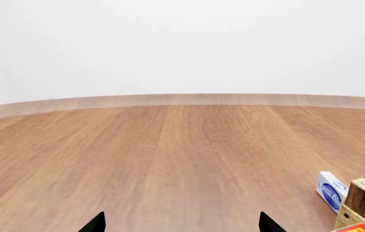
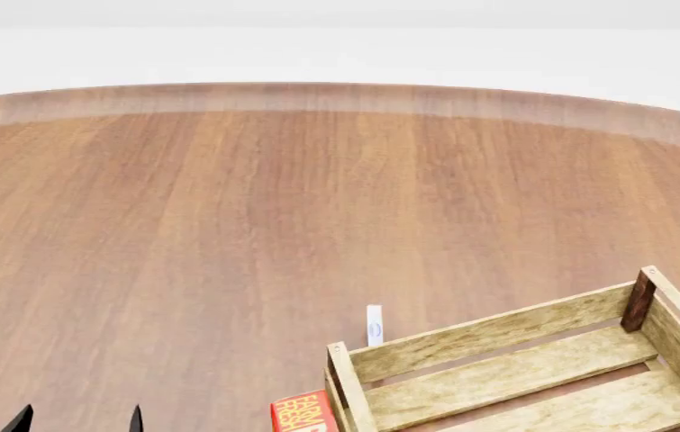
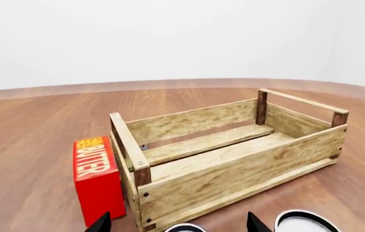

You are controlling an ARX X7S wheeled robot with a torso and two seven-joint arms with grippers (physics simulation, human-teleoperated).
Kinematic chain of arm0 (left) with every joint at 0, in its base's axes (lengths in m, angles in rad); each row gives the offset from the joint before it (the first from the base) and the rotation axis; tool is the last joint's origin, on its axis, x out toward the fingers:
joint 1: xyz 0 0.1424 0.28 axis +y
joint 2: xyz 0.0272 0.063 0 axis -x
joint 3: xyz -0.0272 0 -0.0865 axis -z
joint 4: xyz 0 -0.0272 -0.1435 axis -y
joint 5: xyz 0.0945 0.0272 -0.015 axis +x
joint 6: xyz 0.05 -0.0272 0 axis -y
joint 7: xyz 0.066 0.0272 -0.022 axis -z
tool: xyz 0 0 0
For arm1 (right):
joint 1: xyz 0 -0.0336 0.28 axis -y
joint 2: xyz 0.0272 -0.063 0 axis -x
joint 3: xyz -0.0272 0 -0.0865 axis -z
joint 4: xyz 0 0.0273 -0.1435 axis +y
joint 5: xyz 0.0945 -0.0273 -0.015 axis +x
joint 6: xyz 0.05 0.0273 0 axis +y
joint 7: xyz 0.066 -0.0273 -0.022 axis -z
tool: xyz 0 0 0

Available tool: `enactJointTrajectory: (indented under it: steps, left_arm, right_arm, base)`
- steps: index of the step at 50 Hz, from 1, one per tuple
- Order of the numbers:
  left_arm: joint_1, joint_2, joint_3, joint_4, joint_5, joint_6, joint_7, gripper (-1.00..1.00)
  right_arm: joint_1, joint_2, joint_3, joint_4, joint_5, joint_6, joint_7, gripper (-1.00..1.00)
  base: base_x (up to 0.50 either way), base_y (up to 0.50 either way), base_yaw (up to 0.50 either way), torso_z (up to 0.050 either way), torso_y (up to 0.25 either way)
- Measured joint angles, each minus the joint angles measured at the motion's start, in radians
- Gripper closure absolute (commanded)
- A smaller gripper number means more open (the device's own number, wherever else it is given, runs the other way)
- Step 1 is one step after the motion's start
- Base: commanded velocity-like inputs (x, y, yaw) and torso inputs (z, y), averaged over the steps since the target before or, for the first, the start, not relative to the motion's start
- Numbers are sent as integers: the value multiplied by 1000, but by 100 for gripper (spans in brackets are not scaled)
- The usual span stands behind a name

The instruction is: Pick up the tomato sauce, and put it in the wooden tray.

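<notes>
The tomato sauce (image 3: 185,227), probably the rim between the spread right fingers (image 3: 257,223), lies near the wooden tray (image 3: 234,180).

even, bright, diffuse light with no clear source; shadows are faint, no glare. renders are sharp throughout, though the wooden table (image 2: 195,234) edge bows, hinting wide-angle distortion.

The head camera looks steeply down over the wooden surface (image 2: 195,225). The right wrist camera sits low, close beside the wooden tray (image 3: 234,159); all three views share the tray's corner.
</notes>
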Motion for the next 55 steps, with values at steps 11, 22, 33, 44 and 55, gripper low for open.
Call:
enactJointTrajectory:
  steps: [11, 22, 33, 44, 55]
  left_arm:
    - [0, -4, 3, 1, -4, 2, -4, -100]
    - [1, -8, 7, -2, -7, 6, -7, -100]
    - [-2, -10, 11, -9, -9, 12, -9, -100]
    - [-5, -12, 15, -15, -12, 17, -12, -100]
    - [-6, -14, 20, -15, -14, 16, -16, -100]
  right_arm:
    - [15, 0, -9, 28, 10, 4, 1, -100]
    - [25, 1, -17, 50, 21, 3, 3, -100]
    - [41, 0, -25, 77, 34, 8, 3, -100]
    - [64, -1, -35, 107, 56, 22, -4, -100]
    - [85, -3, -42, 129, 72, 41, -8, -100]
  base:
    - [0, 0, 0, 0, 0]
    - [0, 0, 0, 0, 0]
    - [0, 0, 0, 0, 0]
    - [0, 0, 0, 0, 0]
    - [0, 0, 0, 0, 0]
